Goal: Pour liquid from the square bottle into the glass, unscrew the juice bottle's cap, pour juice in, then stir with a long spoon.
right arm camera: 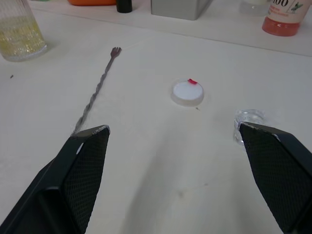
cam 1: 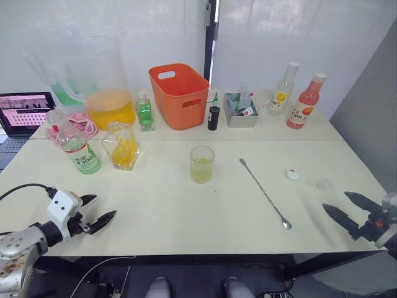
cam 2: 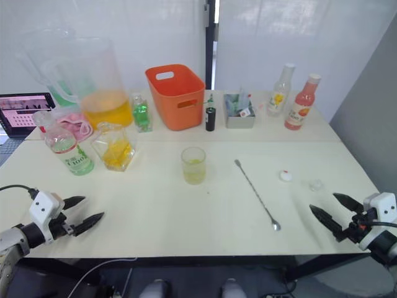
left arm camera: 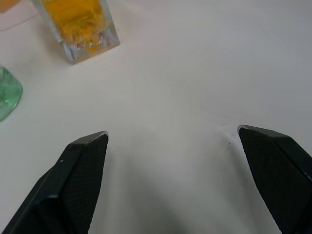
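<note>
Right wrist view shows the right gripper (right arm camera: 173, 161) with its fingers spread wide and holding nothing, low over the worktop (right arm camera: 146, 185). Just ahead of the fingers lies the cap (right arm camera: 187, 92), already off, with a small clear stopper (right arm camera: 249, 117) at the far fingertip and the long spoon (right arm camera: 95, 100) running away past the other finger toward the glass (right arm camera: 20, 34), which holds some yellowish liquid. The left gripper (cam 1: 93, 214) is open and empty too, with the square bottle (left arm camera: 80, 24) and the juice bottle (cam 1: 77, 149) beyond its fingers. Stirring looks like the step left, so the right fingers should straddle the thin stem near its upper end, close squarely, lift without dragging, and enter the glass gently so it does not tip.
</note>
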### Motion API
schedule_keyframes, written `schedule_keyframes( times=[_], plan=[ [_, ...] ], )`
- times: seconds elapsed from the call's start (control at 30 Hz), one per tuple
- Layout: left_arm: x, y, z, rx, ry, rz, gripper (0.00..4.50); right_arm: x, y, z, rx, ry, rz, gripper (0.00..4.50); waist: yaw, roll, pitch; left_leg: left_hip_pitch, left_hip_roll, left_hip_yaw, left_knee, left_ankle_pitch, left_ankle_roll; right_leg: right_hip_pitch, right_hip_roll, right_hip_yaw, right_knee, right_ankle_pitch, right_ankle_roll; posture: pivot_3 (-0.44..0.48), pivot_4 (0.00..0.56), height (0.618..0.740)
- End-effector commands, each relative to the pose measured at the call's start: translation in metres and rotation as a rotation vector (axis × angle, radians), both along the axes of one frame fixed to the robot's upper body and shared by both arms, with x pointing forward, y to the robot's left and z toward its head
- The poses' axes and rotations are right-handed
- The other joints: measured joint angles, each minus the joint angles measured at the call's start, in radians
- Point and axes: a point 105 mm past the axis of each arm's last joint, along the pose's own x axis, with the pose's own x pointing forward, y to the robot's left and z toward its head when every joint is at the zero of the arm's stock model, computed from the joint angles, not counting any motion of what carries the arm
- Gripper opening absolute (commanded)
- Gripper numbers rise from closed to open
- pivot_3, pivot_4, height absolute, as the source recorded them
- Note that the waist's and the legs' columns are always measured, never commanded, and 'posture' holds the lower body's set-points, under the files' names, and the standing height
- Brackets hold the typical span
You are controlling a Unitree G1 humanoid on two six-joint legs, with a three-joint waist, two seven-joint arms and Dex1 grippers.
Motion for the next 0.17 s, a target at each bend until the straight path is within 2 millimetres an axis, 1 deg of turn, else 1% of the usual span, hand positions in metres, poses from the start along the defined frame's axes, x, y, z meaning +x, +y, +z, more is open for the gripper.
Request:
schedule_keyframes(
  times=[0.03,0.13,0.17],
  plan=[
    [0.0004,0.0107,0.0059,0.006,-0.048,0.049,4.50,-0.0017,-0.0011,0.0053,-0.037,-0.046,-0.001,4.46,0.002,0.000,0.000,0.000,0.000,0.000,0.000,-0.001,-0.001,0.000,0.000,0.000,0.000,0.000,0.000,0.000,0.150,0.703],
    [0.0021,0.0139,0.0029,-0.019,-0.047,0.076,4.50,-0.0027,-0.0007,0.0022,-0.041,-0.044,-0.003,4.46,0.004,0.000,0.000,0.000,0.000,0.000,0.000,-0.003,-0.004,0.000,0.000,0.000,0.000,0.000,0.000,0.000,0.150,0.703],
    [0.0007,0.0123,-0.0003,-0.039,-0.024,0.060,4.50,-0.0028,-0.0007,0.0013,-0.036,-0.040,-0.004,4.46,0.004,0.000,0.000,0.000,0.000,0.000,0.000,-0.003,-0.004,0.001,0.000,0.000,0.000,0.000,0.000,0.000,0.150,0.703]
  ],
)
